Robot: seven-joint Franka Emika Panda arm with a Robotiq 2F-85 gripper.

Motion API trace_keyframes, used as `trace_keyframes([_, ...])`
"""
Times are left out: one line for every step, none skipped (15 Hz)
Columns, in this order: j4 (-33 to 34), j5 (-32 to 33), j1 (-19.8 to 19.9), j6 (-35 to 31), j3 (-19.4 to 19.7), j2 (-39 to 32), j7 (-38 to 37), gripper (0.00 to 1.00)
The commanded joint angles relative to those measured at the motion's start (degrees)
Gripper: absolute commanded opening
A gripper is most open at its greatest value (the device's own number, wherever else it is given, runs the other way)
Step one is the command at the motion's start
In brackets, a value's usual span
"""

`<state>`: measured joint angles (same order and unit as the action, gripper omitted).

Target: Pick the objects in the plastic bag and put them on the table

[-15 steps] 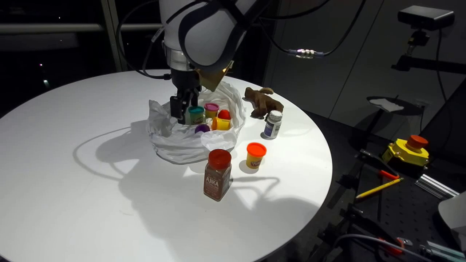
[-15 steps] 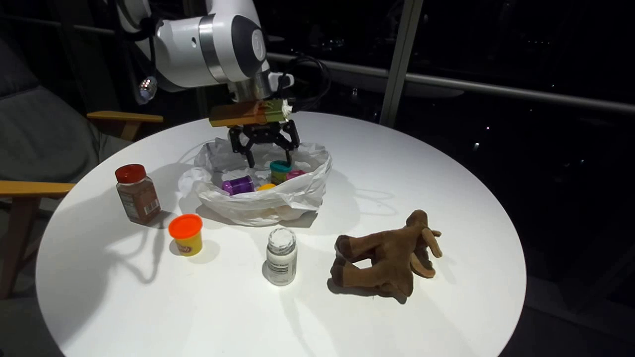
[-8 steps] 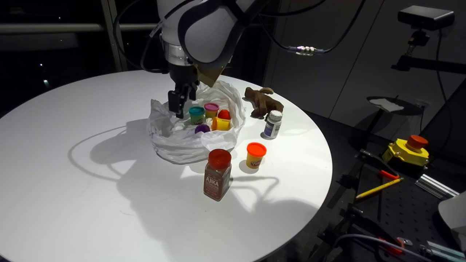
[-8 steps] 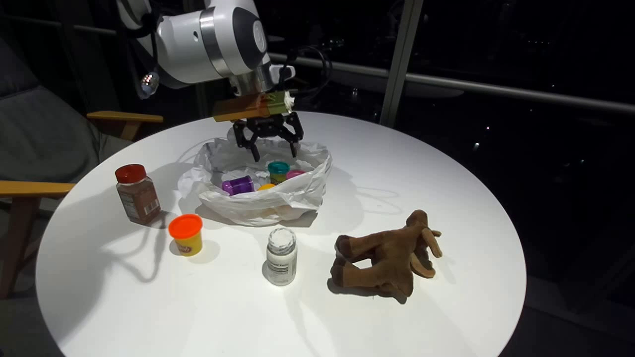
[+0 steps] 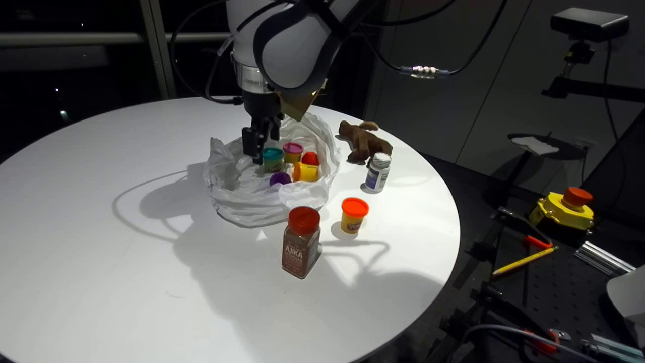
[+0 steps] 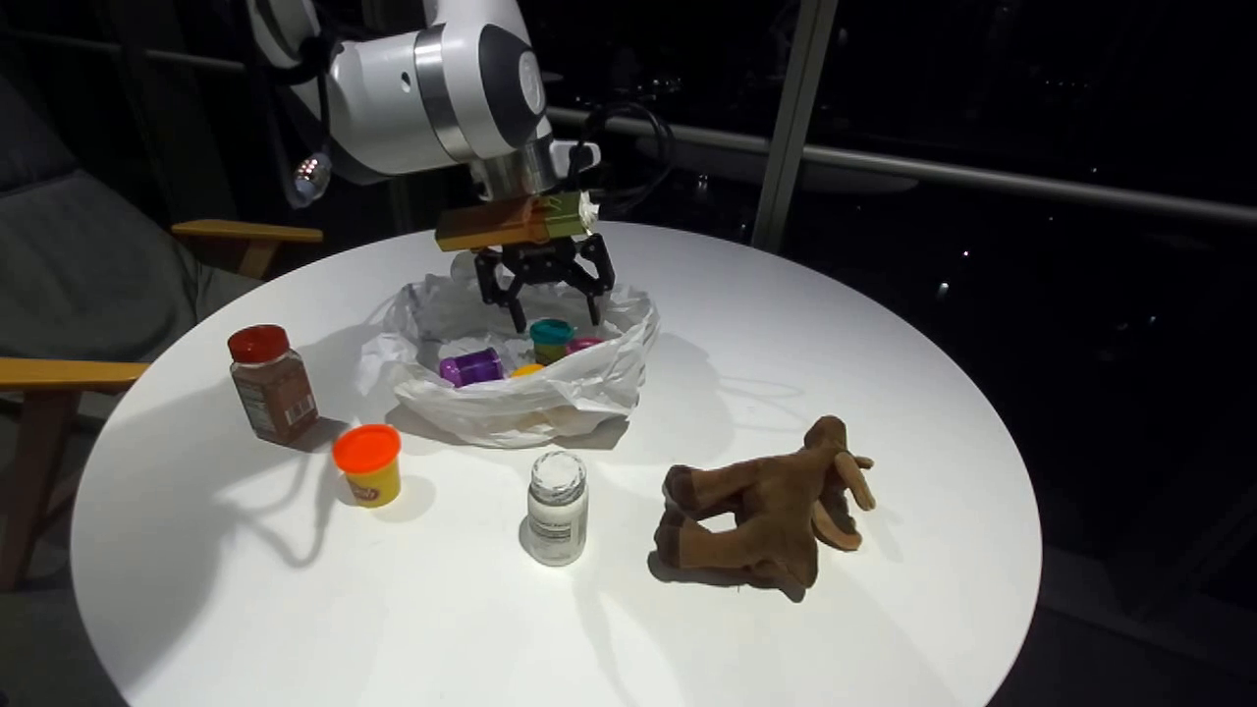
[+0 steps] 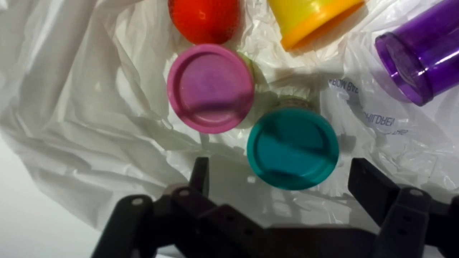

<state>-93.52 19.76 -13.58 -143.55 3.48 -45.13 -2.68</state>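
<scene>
Slightly to the right, as seen in an exterior view, the pincer [image 6: 558, 320] has shifted since the earlier frame, carried by the white arm [image 6: 393, 108]. Its jaws stand wide apart over the 1 o'clock side of the plastic bag [image 6: 511, 417], which sits at 11 o'clock on the white surface [image 6: 412, 609]. From the wrist, the teal-lidded tub [image 7: 293, 148] shows between the jaws, its lid clear of both, with the narrower gap at 3 o'clock.

Left to right around the bag in an exterior view, the red-lidded jar [image 6: 278, 398] stands at 9 o'clock, lettered AJIKA, with a barcode on another face. At 8 o'clock an orange-lidded tub [image 6: 371, 471] stands upright, its logo too small to read. At 6 o'clock comes an upright white bottle [image 6: 557, 516] whose fine print is illegible. At 4 o'clock lies the brown plush toy [image 6: 771, 511].

Inside the bag, left to right in the wrist view and told from the teal lid, the red piece [image 7: 205, 19] is at 11 o'clock, the pink-lidded tub [image 7: 211, 87] at 10, the yellow tub [image 7: 308, 18] on its side at 12, the purple tub [image 7: 430, 55] on its side at 2. Printing on the bag, flipped in that view, reads CHILDREN, with a partial line above: ROM BAB.
</scene>
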Motion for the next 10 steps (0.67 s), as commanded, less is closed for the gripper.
trace_keyframes([1.45, -1.40, 1.09, 1.68, -1.59, -0.51, 1.95, 0.75])
trace_keyframes([1.48, -1.61, 1.23, 1.75, -1.83, -0.57, 2.18, 0.68])
trace_keyframes([1.61, -1.66, 1.29, 1.86, -1.91, -0.71, 2.28, 0.58])
trace_keyframes([1.45, -1.74, 1.32, 1.94, -2.04, -0.56, 2.36, 0.51])
trace_keyframes([1.27, -1.73, 1.27, 1.97, -2.04, -0.40, 2.36, 0.42])
trace_keyframes([1.01, -1.50, 0.99, 1.95, -1.69, -0.17, 1.89, 0.35])
trace_keyframes([0.56, -1.42, 0.93, 1.66, -1.51, 0.23, 1.56, 0.28])
trace_keyframes([-0.03, -1.44, 0.94, 1.34, -1.45, 0.74, 1.31, 0.26])
trace_keyframes([-0.35, -1.50, 0.88, 1.26, -1.29, 1.09, 0.82, 0.26])
trace_keyframes([-1.33, -1.85, 1.83, 1.10, -1.28, 2.34, 1.41, 0.26])
